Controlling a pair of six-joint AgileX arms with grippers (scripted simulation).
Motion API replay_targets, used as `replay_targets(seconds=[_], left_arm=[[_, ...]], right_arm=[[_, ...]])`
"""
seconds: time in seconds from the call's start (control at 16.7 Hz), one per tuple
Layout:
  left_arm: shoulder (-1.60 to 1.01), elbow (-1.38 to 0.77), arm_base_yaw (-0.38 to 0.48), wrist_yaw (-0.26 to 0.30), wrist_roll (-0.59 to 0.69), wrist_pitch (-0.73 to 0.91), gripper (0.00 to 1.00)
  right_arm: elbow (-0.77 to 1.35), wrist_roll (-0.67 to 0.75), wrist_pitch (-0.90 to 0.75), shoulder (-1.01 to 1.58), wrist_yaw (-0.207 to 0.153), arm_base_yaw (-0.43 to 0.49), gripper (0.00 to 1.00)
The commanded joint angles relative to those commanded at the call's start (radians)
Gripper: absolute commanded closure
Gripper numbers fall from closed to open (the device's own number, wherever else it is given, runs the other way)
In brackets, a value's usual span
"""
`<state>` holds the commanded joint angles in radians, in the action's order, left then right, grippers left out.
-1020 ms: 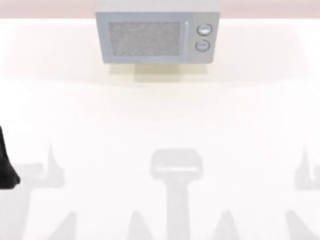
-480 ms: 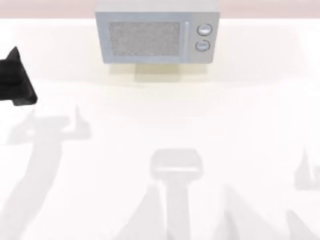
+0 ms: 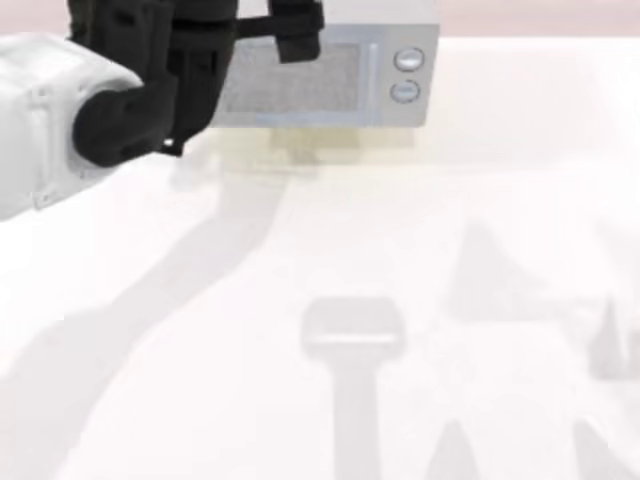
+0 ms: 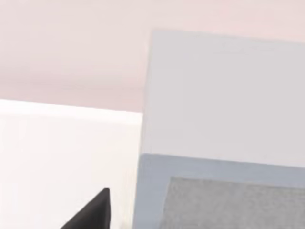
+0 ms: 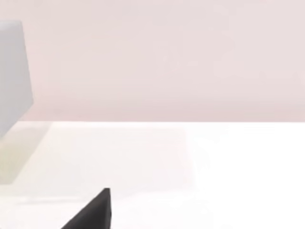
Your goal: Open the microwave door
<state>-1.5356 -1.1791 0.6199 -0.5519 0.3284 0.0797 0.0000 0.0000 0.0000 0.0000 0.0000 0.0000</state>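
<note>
Left gripper point(image 3: 285, 30): over the microwave door's point(image 3: 300, 80) left part, possibly touching; finger state unclear.
Microwave point(image 3: 400, 110): worktop's far edge, door shut.

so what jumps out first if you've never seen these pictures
The left arm dominates: its white and black bulk fills the top view's upper left, its left gripper reaching over the microwave at the table's far edge. The microwave door looks shut, flush with the two knobs at its right. The right arm is out of the top view.
</note>
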Motion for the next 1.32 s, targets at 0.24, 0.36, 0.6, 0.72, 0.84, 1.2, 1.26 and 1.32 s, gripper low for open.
replay_targets(seconds=[0.24,0.36,0.6,0.72,0.84,1.2,1.26,1.32], left_arm=[[-0.307,-0.224,0.123,-0.109,0.062,0.023,0.0],[-0.405,-0.299,0.165,-0.146,0.081,0.034,0.0],[-0.483,-0.362,0.201,-0.178,0.097,0.044,0.0],[-0.483,-0.362,0.201,-0.178,0.097,0.044,0.0],[-0.481,-0.357,0.197,-0.176,0.096,0.044,0.0],[-0.63,-0.494,0.136,-0.121,0.049,0.002,0.0],[-0.664,-0.525,0.119,-0.107,0.038,-0.008,0.0],[-0.69,-0.55,0.106,-0.095,0.029,-0.016,0.0]], right_arm=[[0.0,0.0,0.0,0.0,0.0,0.0,0.0],[0.0,0.0,0.0,0.0,0.0,0.0,0.0],[0.0,0.0,0.0,0.0,0.0,0.0,0.0],[0.0,0.0,0.0,0.0,0.0,0.0,0.0],[0.0,0.0,0.0,0.0,0.0,0.0,0.0],[0.0,0.0,0.0,0.0,0.0,0.0,0.0],[0.0,0.0,0.0,0.0,0.0,0.0,0.0],[0.0,0.0,0.0,0.0,0.0,0.0,0.0]])
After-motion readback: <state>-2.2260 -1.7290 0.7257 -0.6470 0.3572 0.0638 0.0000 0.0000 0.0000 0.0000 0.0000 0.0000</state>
